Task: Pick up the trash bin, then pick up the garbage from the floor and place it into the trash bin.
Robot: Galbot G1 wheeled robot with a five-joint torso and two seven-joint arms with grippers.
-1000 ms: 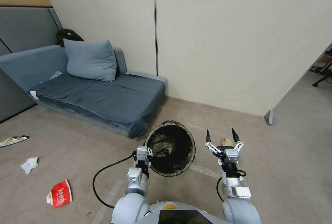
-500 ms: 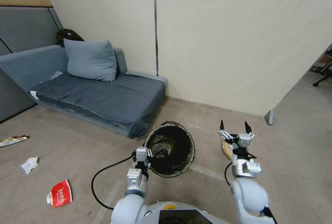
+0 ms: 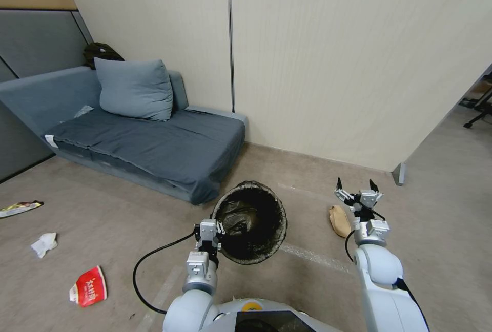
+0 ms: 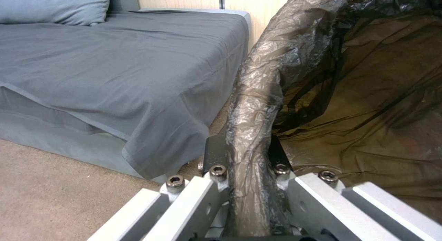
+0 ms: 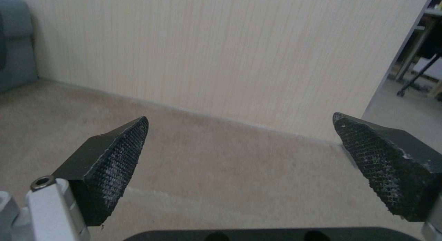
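The trash bin [image 3: 251, 222], with its dark liner bag, hangs tilted above the floor, its mouth facing me. My left gripper [image 3: 209, 230] is shut on its left rim; the left wrist view shows the bag-wrapped rim [image 4: 255, 106] pinched between the two fingers. My right gripper [image 3: 357, 188] is open and empty, stretched out low just right of a tan paper piece [image 3: 340, 220] of garbage on the floor. Its two dark fingertips [image 5: 115, 158] stand wide apart facing the wall. More garbage lies far left: a red-and-white wrapper [image 3: 88, 286], a white tissue wad [image 3: 44, 244] and a yellow wrapper [image 3: 18, 207].
A grey sofa [image 3: 148, 142] with a cushion [image 3: 134, 88] stands just beyond the bin on the left. A beige wall [image 3: 333, 65] closes the back, ending at a corner [image 3: 398, 173] with an opening to the right. A black cable [image 3: 154, 257] loops off my left arm.
My right arm has swung out to the right and forward, lower toward the floor, uncovering the tan paper piece. The left gripper and bin have barely shifted.
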